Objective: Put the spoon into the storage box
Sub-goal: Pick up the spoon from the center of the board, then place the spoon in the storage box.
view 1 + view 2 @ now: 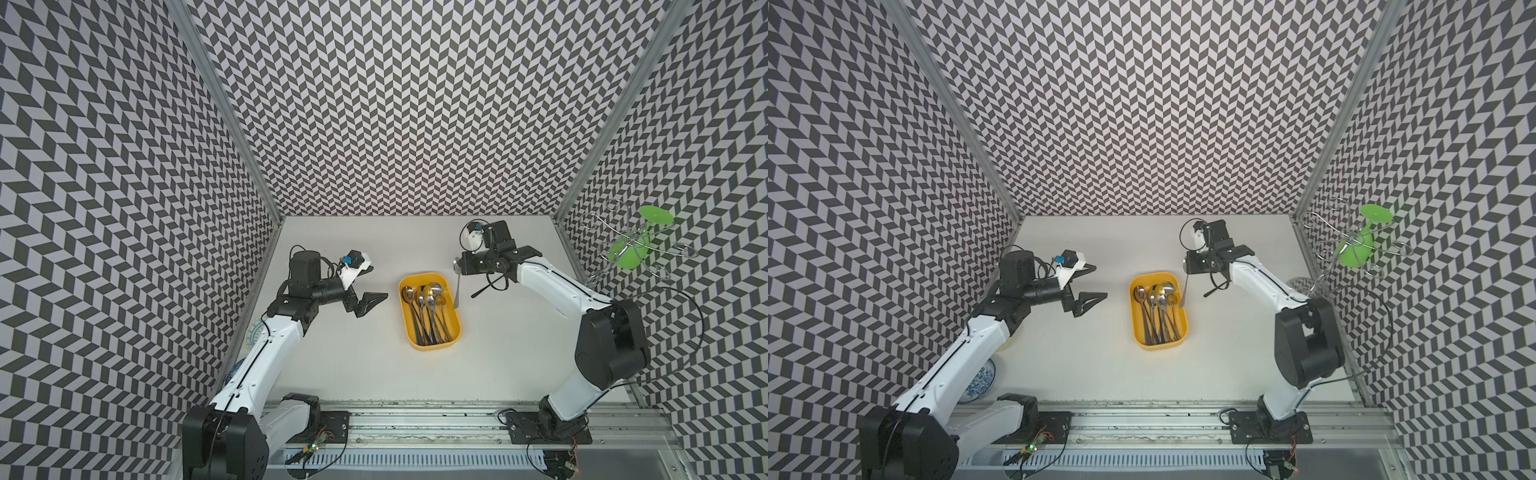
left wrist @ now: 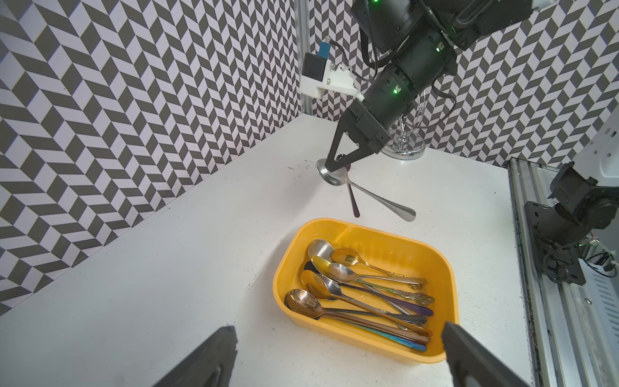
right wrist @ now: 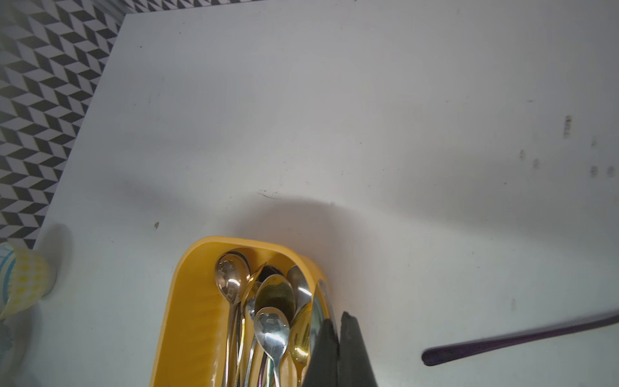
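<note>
Right claw (image 2: 338, 164) is clamped on the spoon (image 2: 376, 198) at its bowl. A purple spoon (image 2: 352, 197) lies on the counter below it. The held spoon hangs clear of the counter (image 1: 353, 353), just beside the box (image 1: 432, 347) at its far corner, not in yet. Left claw (image 1: 376, 282) is wide apart and empty on the box's other side. The spoon looks light, stiff and slick (polished steel). The curved bowl is a poor pinch and it will likely pivot; the flat neck or handle would hold truer. The box holds a pile of spoons (image 2: 351, 288).
</note>
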Controlling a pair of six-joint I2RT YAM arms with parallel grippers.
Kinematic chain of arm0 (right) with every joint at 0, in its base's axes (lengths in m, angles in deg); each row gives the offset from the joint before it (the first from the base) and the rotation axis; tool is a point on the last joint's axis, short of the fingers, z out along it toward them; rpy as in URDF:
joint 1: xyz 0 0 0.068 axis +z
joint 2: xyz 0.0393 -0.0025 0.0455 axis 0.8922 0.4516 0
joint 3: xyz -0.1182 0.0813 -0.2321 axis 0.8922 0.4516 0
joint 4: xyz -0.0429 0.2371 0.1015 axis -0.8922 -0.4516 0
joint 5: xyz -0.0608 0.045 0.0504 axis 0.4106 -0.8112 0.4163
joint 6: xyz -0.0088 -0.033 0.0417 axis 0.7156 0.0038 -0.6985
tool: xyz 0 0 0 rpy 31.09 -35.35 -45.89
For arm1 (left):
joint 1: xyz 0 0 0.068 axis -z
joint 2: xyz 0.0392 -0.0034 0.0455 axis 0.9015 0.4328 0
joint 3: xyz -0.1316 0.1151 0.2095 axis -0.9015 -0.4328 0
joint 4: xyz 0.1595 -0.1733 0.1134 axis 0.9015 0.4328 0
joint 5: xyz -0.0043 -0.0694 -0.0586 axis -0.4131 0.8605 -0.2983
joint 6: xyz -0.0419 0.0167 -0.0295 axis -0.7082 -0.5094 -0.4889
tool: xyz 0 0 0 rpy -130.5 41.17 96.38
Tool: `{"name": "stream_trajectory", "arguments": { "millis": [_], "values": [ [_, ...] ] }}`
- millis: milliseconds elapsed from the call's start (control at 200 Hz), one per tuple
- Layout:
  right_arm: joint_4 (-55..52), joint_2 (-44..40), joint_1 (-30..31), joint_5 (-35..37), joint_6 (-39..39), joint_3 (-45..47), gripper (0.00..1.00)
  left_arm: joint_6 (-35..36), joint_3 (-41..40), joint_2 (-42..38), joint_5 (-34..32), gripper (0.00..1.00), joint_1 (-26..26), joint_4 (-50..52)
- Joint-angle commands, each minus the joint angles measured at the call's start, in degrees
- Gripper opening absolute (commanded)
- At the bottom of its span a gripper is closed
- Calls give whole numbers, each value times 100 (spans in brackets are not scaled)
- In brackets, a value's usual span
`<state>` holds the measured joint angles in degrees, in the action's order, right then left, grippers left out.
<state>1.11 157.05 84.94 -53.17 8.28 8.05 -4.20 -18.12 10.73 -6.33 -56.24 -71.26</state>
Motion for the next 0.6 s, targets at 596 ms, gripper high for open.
{"name": "stream_trajectory", "arguments": {
  "millis": [596],
  "values": [
    [817, -60, 1398, -148, -520, 492, 19, 71, 48, -172, 81, 100, -25, 77]
  ]
}}
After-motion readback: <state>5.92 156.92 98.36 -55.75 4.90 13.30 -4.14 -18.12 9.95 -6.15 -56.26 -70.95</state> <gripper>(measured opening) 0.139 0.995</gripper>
